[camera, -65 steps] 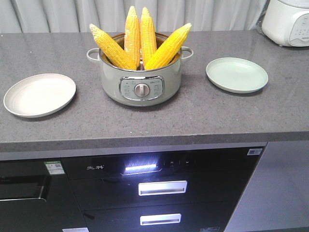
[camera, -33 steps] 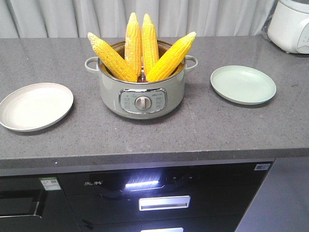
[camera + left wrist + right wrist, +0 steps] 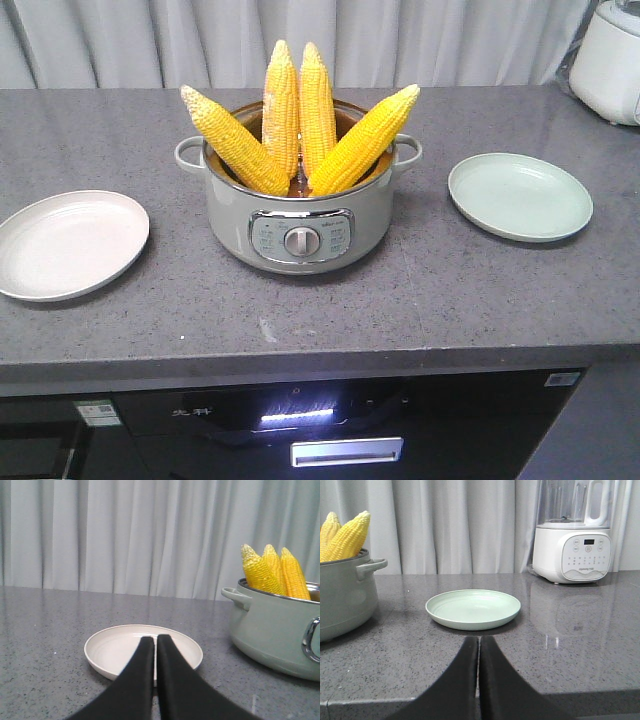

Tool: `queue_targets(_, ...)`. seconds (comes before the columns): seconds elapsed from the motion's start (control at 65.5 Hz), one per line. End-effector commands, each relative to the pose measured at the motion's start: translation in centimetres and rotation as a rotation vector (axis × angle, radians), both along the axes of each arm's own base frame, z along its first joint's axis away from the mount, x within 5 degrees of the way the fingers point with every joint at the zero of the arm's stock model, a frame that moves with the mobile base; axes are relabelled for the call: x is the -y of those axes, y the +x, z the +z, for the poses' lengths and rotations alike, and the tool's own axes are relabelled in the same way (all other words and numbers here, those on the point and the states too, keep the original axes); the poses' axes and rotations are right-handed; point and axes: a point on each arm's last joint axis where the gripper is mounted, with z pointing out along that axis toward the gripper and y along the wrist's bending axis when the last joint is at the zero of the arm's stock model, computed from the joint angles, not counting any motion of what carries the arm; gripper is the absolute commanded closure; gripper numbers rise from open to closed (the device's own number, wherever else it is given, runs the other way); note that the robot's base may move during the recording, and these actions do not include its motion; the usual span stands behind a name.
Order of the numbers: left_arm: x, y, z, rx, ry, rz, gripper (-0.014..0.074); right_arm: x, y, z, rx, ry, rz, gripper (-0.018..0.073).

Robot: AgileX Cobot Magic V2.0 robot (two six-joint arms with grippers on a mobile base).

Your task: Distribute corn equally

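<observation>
Corn stays in the pot, only the view seemingly came nearer, nothing shared yet; left pincer and right pincer closed.

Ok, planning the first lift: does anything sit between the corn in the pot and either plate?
Nothing visible does. The counter is bare between the pot of corn and both the white plate and green plate.

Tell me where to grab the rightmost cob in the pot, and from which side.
I'd grip the rightmost cob on its upper half, clear of the pot rim, coming from above on the right. It leans out that way, its tip free, and other cobs crowd its left.
</observation>
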Motion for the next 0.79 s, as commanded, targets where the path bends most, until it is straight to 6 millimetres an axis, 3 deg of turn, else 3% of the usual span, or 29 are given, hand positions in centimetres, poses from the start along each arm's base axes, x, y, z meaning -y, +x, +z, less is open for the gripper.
queue_targets(0.0,0.03,-0.36,1.33,0.109,-0.009,-0.005,0.0603,0.1,-0.08,0.43,0.072,-0.016,-0.015,0.0562)
queue_targets(0.779,0.03,-0.36,1.33,0.109,-0.009,-0.005,0.0603,0.1,-0.07,0.42,0.071,-0.016,-0.015,0.0562)
